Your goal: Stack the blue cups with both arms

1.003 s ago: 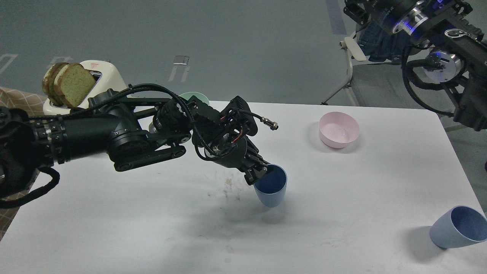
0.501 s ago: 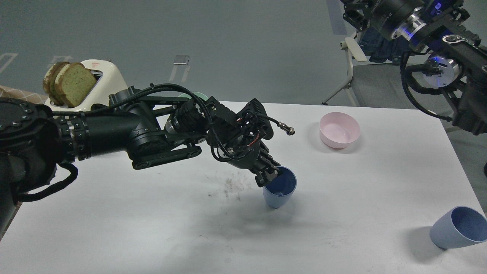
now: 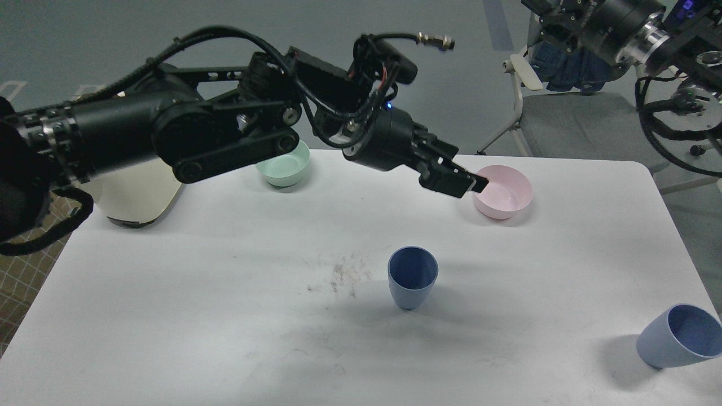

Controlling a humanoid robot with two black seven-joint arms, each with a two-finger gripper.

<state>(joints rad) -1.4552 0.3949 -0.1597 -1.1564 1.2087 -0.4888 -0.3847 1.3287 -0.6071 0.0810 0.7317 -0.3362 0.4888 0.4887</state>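
One blue cup stands upright on the white table, near its middle, with nothing touching it. The second blue cup leans tilted at the table's right front edge. My left gripper is raised above the table, up and to the right of the middle cup and in front of the pink bowl. Its fingers are slightly apart and empty. My right arm sits at the top right over the floor. Its gripper is dark and cut by the right edge.
A mint-green bowl stands at the back, behind my left arm. A white toaster sits at the table's left, mostly hidden by the arm. A grey chair stands behind the table. Dark crumbs lie left of the middle cup.
My left gripper let go of the middle cup's rim and rose up and to the right. The cup went from tilted to upright. The right arm shifted slightly down and right.
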